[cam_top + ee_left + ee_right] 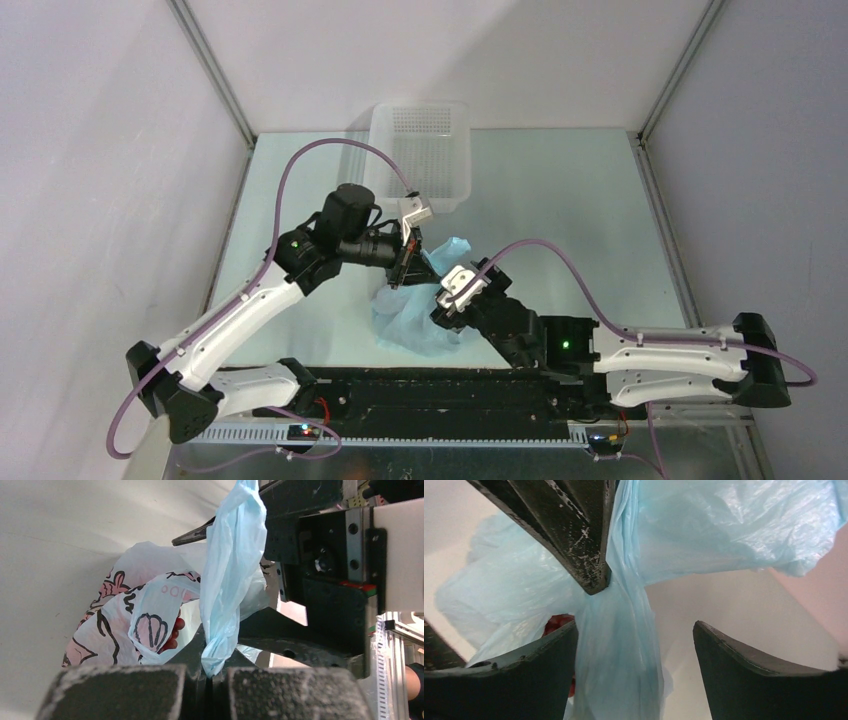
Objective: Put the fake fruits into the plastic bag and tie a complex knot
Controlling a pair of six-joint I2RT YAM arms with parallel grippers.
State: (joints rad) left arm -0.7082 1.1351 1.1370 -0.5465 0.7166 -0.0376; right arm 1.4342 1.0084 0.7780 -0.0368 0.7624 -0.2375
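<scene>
Pale teal surface [560, 200] here. The plastic bag [415, 325] sits mid-surface, just beyond the arm bases, with a bit of red from the fake fruits [174, 632] showing inside. Left gripper [207, 677] has its jaws clamped on a twisted blue tail [230, 580]. Right gripper [634, 630] jaws are spread wide either side of it. The film looks flimsy and slippery, so I'd grab bunched plastic, not a single layer. Print is pink-and-black shells, no readable writing.
</scene>
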